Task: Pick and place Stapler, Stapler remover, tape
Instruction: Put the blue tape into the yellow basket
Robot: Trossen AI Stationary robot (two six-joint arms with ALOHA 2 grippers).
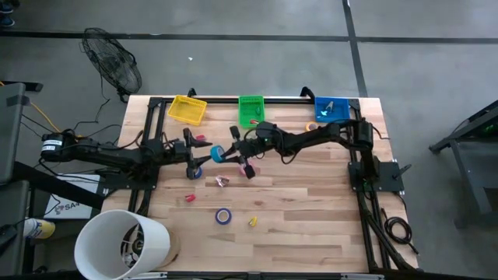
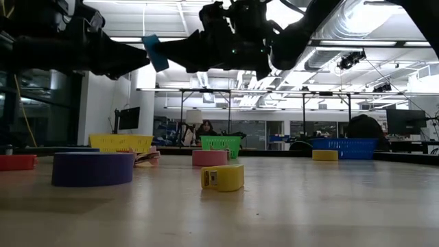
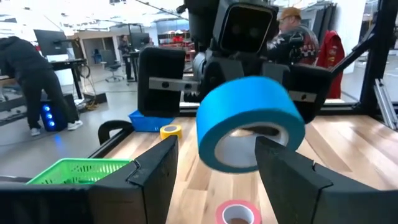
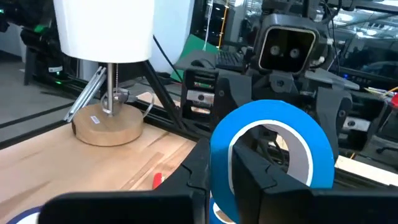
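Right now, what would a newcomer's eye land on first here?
The blue tape roll held in mid-air above the table's middle: the right gripper is shut on it, and the left gripper faces it with fingers spread to either side. Next, the yellow basket, green basket and blue basket along the far edge.

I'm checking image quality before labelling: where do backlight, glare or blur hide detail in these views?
Low view: bright ceiling lights silhouette both arms, so the right end effector is nearly black; the table nearest the camera is soft. Left wrist view: the blue tape roll is slightly blurred. Right wrist view: the white lamp shade is blown out. High view: evenly lit, small items tiny.
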